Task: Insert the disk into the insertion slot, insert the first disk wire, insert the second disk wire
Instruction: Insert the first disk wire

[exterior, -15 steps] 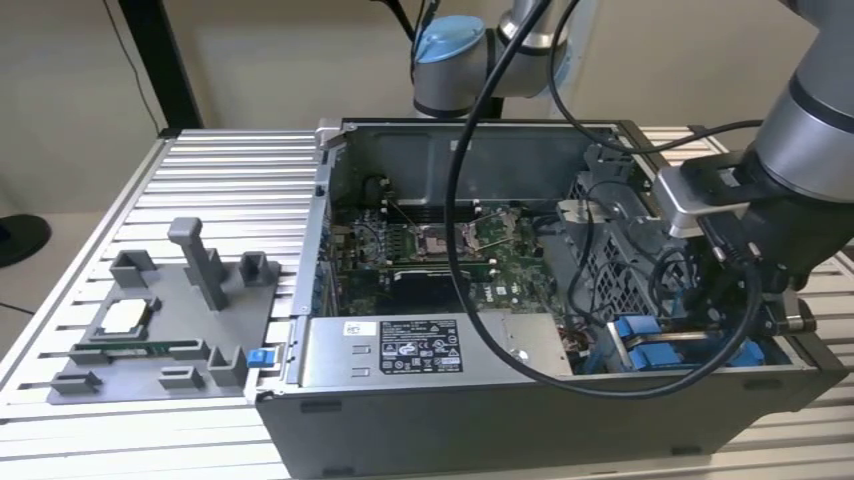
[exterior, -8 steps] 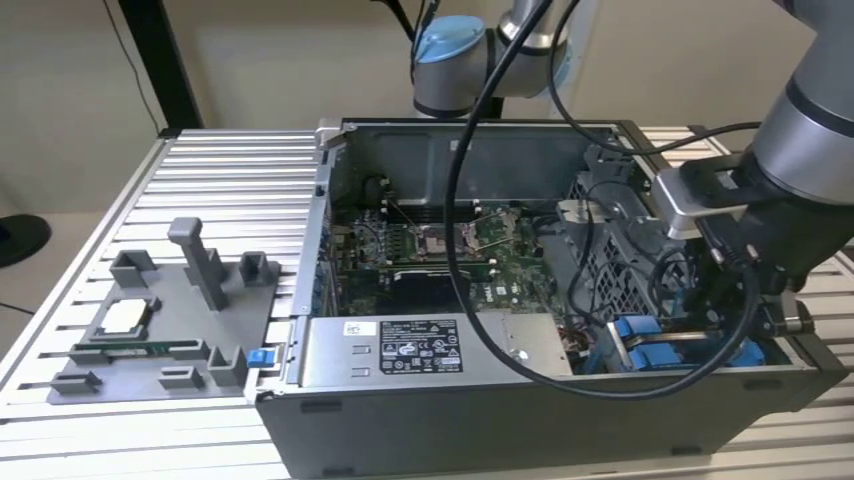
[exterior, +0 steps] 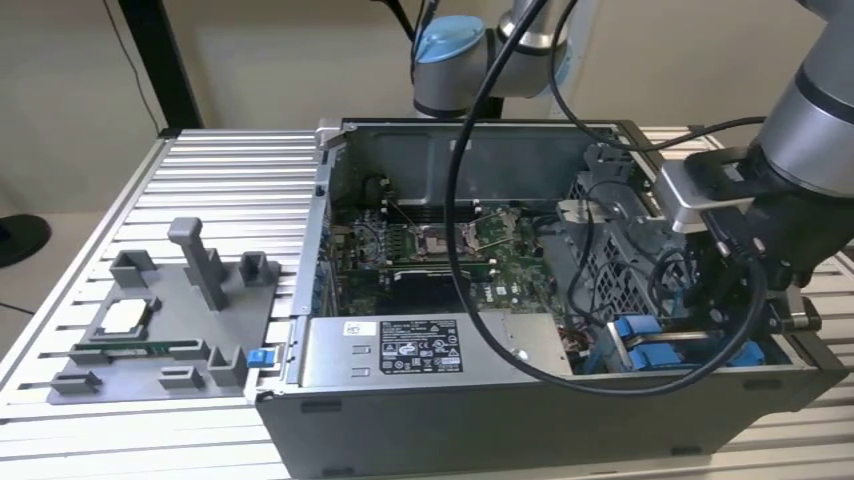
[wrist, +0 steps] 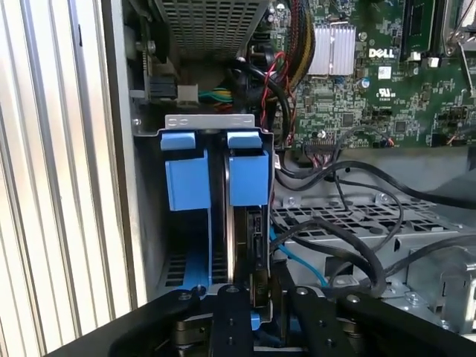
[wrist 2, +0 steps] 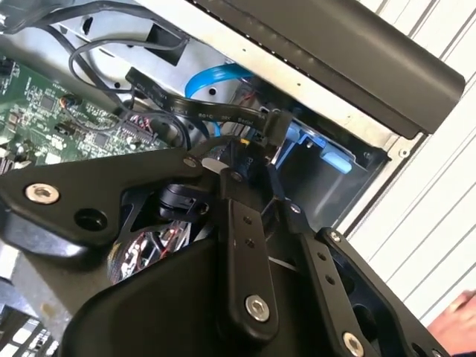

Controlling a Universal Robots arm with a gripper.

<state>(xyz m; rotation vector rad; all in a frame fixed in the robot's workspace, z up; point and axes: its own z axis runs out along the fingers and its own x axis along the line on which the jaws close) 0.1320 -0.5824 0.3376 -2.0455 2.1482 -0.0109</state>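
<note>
Black angular gripper (wrist: 260, 296) at blue-framed disk (wrist: 242, 238) in perforated grey insertion slot (wrist: 208, 121)

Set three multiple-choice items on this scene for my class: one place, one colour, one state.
1. The grey tray lies: A. on the exterior view's left of the computer case; B. inside it; C. on top of it.
2. The tabs on the insertion slot are: A. red; B. blue; C. yellow.
3. The case is: A. open; B. closed; C. overturned.
Answers: 1 A, it sits on the table beside the case; 2 B, both tabs show blue; 3 A, the motherboard lies bare.
</note>
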